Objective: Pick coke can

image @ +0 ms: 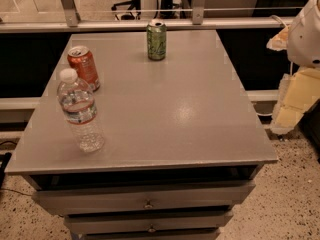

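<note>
A water bottle (80, 111) is standing at the left of the counter (175, 109), with the coke can (84, 66) standing upright just behind it. A green can (156, 40) is sitting near the far edge. The pincer (295, 101) is hanging beyond the counter's right side, well apart from the coke can; it is fully open.

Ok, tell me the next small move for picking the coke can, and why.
Likely swing the gripper left over the table toward the coke can. The gripper hangs beyond the table's right edge, while the can stands upright near the left edge, close behind the water bottle, so it should probably approach above bottle height.
</note>
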You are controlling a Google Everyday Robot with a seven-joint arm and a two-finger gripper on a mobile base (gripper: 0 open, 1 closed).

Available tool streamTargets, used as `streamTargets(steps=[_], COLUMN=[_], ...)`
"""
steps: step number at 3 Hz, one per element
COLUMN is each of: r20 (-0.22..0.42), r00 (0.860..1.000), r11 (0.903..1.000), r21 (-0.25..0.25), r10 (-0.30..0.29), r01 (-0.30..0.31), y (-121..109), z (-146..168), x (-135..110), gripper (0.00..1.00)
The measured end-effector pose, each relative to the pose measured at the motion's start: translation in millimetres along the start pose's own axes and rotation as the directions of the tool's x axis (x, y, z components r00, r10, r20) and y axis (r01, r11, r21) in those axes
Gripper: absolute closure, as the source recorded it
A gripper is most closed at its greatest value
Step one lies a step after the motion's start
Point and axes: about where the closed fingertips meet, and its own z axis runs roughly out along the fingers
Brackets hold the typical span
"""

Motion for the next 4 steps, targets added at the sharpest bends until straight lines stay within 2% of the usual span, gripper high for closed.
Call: streamTargets(steps=[1,2,3,4], r20=[0.000,0.052,0.184,0.382], r00=[1.000,0.999,0.983,0.924], r11=[1.0000,0.9999,0.9990,0.9971], r21=[0.000,-0.011,-0.044,-0.072], r10=[0.000,-0.006,-0.001,0.002], r01=[0.000,0.006,0.009,0.027], y=[0.0,-4.6,-13.6,-25.8], z=[0.0,9.8,37.3,69.7], x=[-0.1,-12.9,-47.2,-112.9], gripper=[0.00,0.00,0.00,0.00])
